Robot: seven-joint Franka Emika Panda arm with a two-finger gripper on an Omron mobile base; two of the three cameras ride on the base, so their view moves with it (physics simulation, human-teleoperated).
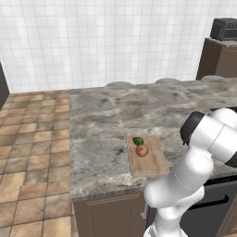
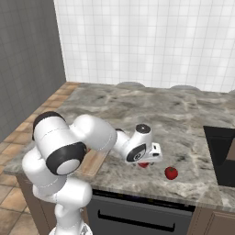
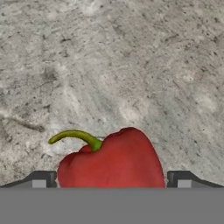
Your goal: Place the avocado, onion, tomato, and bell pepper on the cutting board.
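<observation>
Two wide-spread fingers of my gripper (image 3: 111,181) flank the red, lobed bell pepper (image 3: 114,159) on the grey marbled counter (image 2: 183,119), gripping nothing yet. It looks light, firm and glossy; I'd pinch its body, not the stem. The light-brown wooden cutting board (image 1: 155,164), left, holds the dark green avocado (image 1: 138,140) and tan onion (image 1: 141,150); the round red tomato (image 2: 171,173) sits near right.
</observation>
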